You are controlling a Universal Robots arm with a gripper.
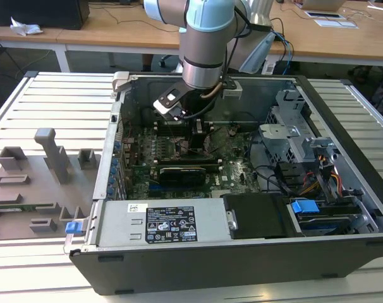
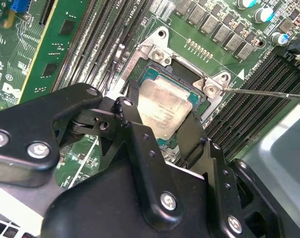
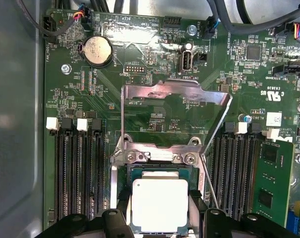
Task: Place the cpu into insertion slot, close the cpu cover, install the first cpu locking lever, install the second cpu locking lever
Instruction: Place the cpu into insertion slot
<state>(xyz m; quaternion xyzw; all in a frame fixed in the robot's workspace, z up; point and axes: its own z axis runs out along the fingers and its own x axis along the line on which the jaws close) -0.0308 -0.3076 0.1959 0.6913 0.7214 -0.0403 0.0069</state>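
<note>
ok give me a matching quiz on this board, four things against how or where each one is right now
Things:
1 cpu
2 cover
3 battery
4 memory slots

States:
a swung up, open
b round and silvery
c held in the claw at the slot
d long, black, on both sides of the slot

Pairs: 1-c, 2-a, 3-b, 4-d
</note>
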